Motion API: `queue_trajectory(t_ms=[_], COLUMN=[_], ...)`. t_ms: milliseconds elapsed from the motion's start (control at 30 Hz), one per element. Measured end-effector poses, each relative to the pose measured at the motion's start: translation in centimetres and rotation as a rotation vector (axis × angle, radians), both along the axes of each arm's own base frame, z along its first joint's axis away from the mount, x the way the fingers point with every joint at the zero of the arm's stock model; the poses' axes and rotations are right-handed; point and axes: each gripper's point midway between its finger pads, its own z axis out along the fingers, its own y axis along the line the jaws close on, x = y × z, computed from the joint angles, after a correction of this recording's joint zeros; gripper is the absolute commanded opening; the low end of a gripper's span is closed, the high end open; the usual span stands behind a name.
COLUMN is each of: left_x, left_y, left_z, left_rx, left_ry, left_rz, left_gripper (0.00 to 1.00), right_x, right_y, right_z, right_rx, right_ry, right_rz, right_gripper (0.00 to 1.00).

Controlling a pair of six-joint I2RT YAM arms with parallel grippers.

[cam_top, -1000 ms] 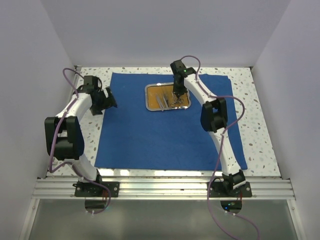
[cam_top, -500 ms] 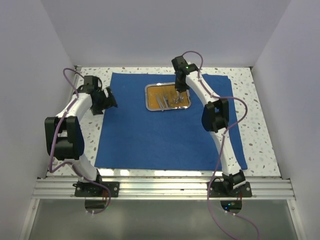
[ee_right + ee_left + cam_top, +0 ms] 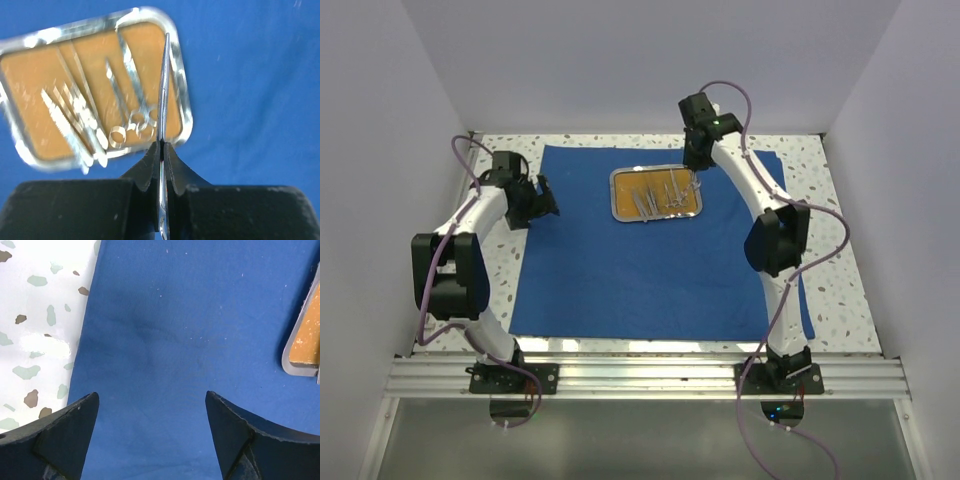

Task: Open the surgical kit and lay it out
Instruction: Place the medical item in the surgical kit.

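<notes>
From above, we see the blue cloth (image 3: pixel 650 270) spread flat on the speckled table (image 3: pixel 850 300), with the tray (image 3: pixel 612 195) on its upper middle part and loose instruments (image 3: pixel 655 198) lying inside. The right gripper (image 3: pixel 693 168) hangs over the tray's upper right corner, and the left gripper (image 3: pixel 546 196) sits at the cloth's left edge. In the left wrist view, the fingers (image 3: pixel 65 440) stand wide apart over bare cloth, with the tray's corner at the right edge of the frame. In the right wrist view, the fingers (image 3: pixel 145 170) are pressed together on a thin silver instrument (image 3: pixel 164 85), seen edge-on above the tray.
</notes>
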Motion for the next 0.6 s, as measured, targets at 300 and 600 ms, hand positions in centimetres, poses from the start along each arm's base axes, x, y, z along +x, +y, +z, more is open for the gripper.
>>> queue_trajectory(t_ms=[300,600], left_x=[1.5,6.0], left_y=[-0.2,-2.4], left_z=[1.5,4.5], left_rx=[0.0,-0.012], left_ry=[-0.043,-0.139], left_rz=[-0.004,-0.042], left_gripper=[0.96,0.95], right_x=[-15.3,-26.8], right_y=[9.0,10.7], right_z=[-0.5,-9.6], right_rx=[0.156,0.199], right_ry=[0.115,0.36], right_rz=[0.208,0.221], right_gripper=[0.0,0.0])
